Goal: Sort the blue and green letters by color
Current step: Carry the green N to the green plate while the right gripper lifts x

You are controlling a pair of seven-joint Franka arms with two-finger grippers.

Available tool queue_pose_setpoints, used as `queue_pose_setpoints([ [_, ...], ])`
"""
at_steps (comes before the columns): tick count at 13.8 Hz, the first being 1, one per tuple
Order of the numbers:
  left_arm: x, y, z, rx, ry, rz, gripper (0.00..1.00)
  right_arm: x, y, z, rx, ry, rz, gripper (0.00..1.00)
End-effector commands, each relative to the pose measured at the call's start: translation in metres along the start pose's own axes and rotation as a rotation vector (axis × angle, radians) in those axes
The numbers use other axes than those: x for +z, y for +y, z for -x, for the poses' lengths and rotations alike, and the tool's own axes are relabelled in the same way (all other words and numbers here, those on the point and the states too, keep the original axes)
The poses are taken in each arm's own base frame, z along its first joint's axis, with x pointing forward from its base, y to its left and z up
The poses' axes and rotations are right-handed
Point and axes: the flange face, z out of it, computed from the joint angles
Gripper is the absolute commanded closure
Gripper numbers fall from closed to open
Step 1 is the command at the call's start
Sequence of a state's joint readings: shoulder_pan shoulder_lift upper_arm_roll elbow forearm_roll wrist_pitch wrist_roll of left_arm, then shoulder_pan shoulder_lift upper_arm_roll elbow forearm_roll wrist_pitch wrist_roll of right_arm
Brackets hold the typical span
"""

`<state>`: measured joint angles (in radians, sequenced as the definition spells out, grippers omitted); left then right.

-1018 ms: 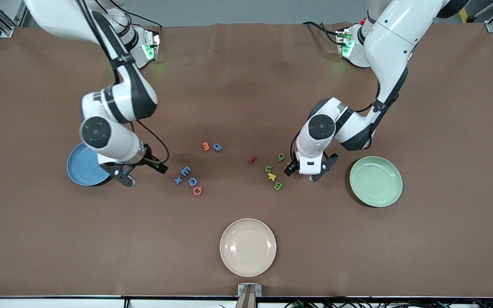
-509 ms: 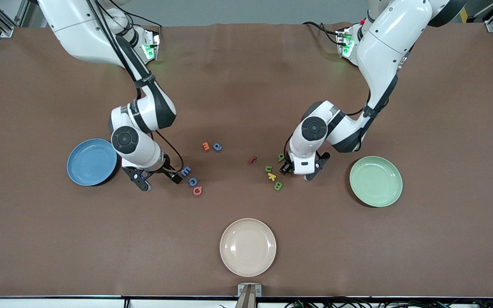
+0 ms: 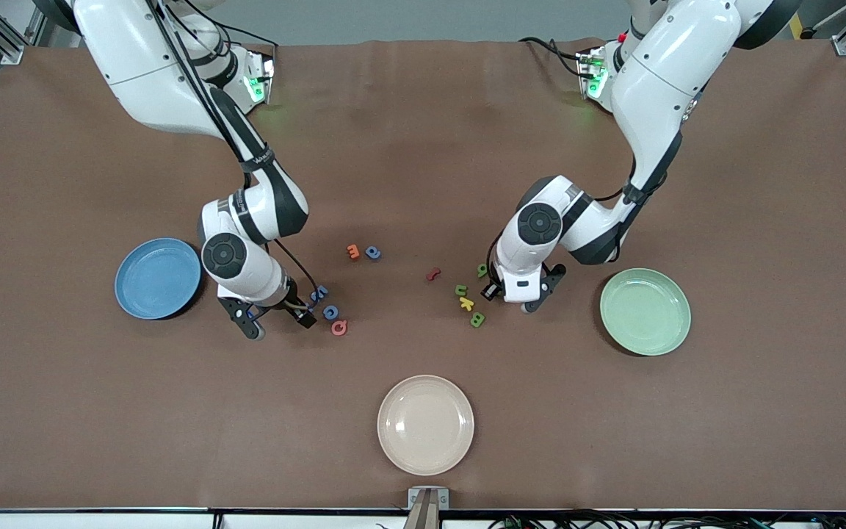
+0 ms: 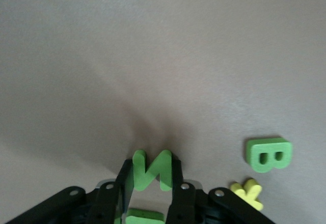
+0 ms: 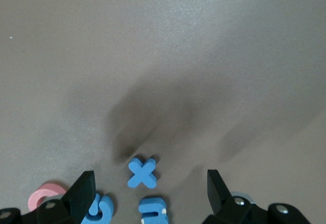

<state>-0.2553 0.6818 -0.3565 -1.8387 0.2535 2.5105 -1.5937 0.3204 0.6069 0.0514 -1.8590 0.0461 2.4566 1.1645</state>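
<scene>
Green N point(image 4: 152, 170) is clamped upright in my left gripper point(image 4: 151, 188); green plate point(image 3: 645, 311) lies at 3 o'clock. Right gripper point(image 5: 150, 193), spread wide, straddles blue X point(image 5: 142, 172).

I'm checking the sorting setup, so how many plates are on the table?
3. The blue plate lies toward the right arm's end, the green plate toward the left arm's end, and the cream plate between them, nearest the front camera. None seems hidden.
</scene>
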Motion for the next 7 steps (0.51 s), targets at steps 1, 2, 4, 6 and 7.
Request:
queue_pose_setpoints([
  [1, -0.017, 0.002, -0.018, -0.001, 0.034, 0.020, 0.99, 0.006, -0.008, -0.001, 0.012, 0.007, -0.007, 0.07],
  [2, -0.034, 0.001, -0.033, -0.019, 0.050, 0.039, 0.99, 0.007, -0.011, -0.001, 0.015, 0.007, -0.007, 0.08],
  [4, -0.055, -0.005, -0.051, -0.012, 0.072, 0.011, 1.00, 0.009, -0.010, 0.000, 0.013, 0.005, -0.004, 0.13],
  [6, -0.075, -0.018, -0.090, 0.028, 0.090, -0.029, 1.00, 0.011, -0.013, 0.000, 0.012, 0.006, -0.005, 0.22],
  [7, -0.084, -0.026, -0.106, 0.060, 0.095, -0.048, 1.00, 0.014, -0.012, 0.000, 0.012, 0.005, -0.003, 0.27],
])
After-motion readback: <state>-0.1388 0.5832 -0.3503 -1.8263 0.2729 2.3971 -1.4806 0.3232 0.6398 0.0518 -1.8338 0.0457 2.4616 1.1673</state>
